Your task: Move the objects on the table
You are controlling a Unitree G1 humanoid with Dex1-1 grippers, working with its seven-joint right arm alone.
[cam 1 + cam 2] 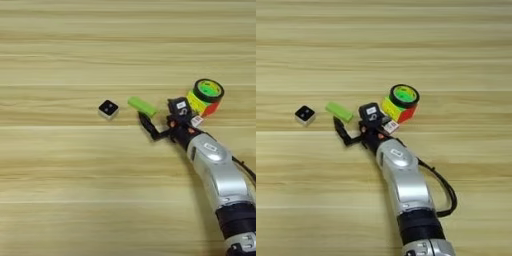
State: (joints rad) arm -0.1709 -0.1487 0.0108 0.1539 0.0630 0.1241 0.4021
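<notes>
Objects sit mid-desk (60, 190), wide bare wood all round: tape ring (208, 90) atop puzzle cube (202, 104), green bar (142, 105) beside the spread, empty end effector (161, 119), tiny box (108, 109) farther left; no readable writing

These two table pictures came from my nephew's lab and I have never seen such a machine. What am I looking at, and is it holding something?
Both pictures come from a pair of cameras on a humanoid robot's head, looking down at the same wooden table; one eye sits slightly beside the other, so things appear shifted. The silver tube is the robot's right forearm, ending in a black two-fingered pincer. On the table lie a tiny white box with a black top, a lime-green bar and a multicoloured puzzle cube with a black tape ring resting on it. A small white-and-red card sits by the wrist. The pincer is next to the green bar, with its fingers open; it isn't holding anything.
</notes>
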